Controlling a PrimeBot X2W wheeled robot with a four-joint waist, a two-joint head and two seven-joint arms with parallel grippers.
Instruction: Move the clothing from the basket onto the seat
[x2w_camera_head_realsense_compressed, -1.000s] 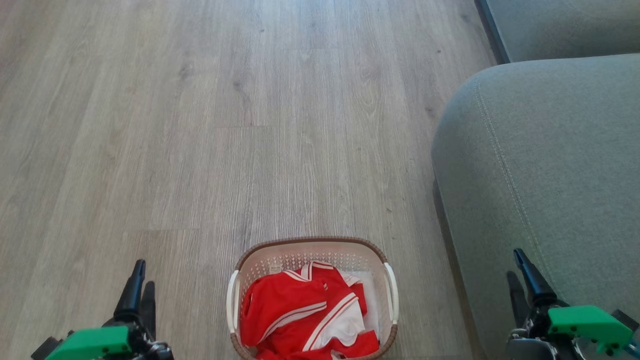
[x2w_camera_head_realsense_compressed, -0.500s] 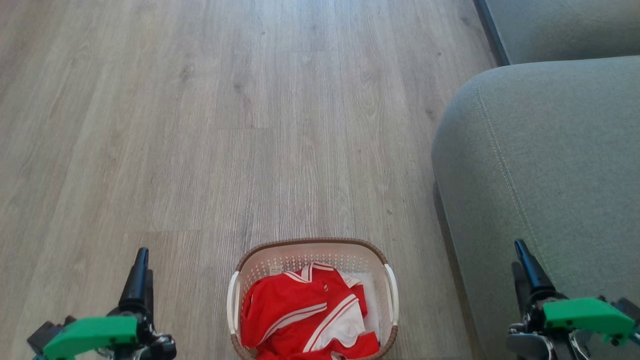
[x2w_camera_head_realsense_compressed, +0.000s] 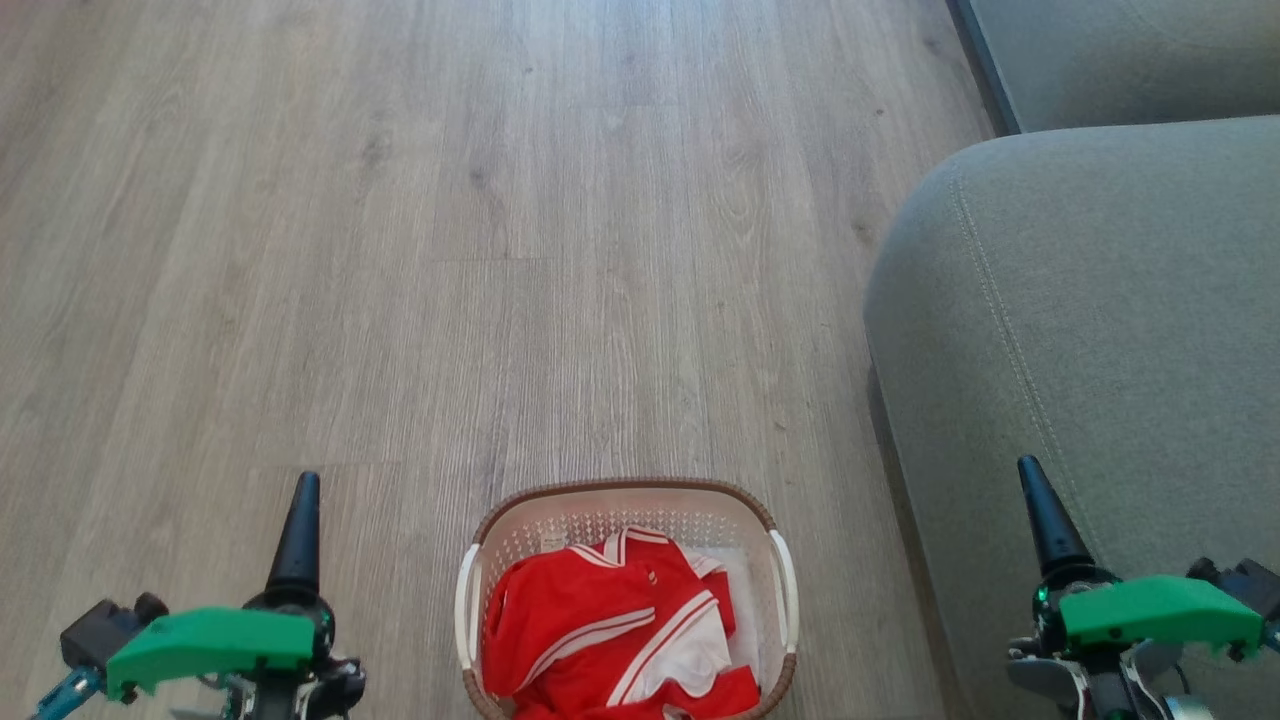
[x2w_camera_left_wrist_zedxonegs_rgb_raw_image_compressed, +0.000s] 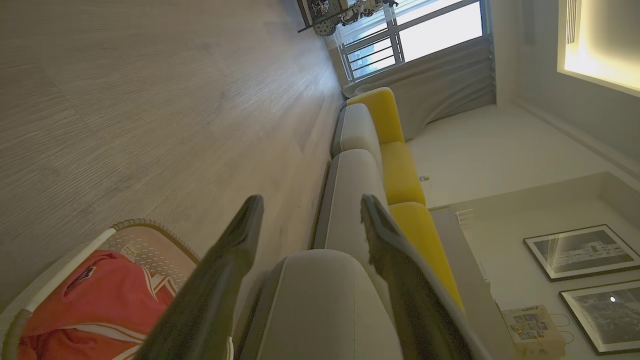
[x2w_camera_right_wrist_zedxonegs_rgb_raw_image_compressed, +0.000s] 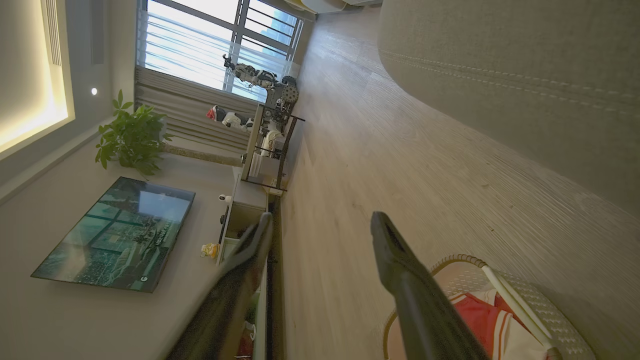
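The left hand (x2w_camera_head_realsense_compressed: 303, 500) is seen at the lower left of the head view with its long dark fingers (x2w_camera_left_wrist_zedxonegs_rgb_raw_image_compressed: 235, 260) spread wide and nothing held between them. The right hand (x2w_camera_head_realsense_compressed: 1040, 520) is likewise spread and empty at the lower right. Both are pointed forward over the floor (x2w_camera_head_realsense_compressed: 400, 250), which is laid in pale wood-grain planks. Between the two hands, low in the middle of the head view, the basket (x2w_camera_head_realsense_compressed: 625, 488) is set on the floor. It is made of pinkish-beige perforated plastic with a brown woven-look rim and two white side handles, and its near end is cut off by the picture's edge, so its long axis cannot be told. The clothing (x2w_camera_head_realsense_compressed: 600, 620) is heaped inside it, soft red fabric crumpled in folds with white stripes and a white collar. The heap is judged to lie inward of either hand and lower, the left hand being somewhat the nearer. The seat (x2w_camera_head_realsense_compressed: 1080, 300), grey, upholstered and rounded with a pale stitched seam, is found just to the right of the basket, and the right hand is seen against its edge.
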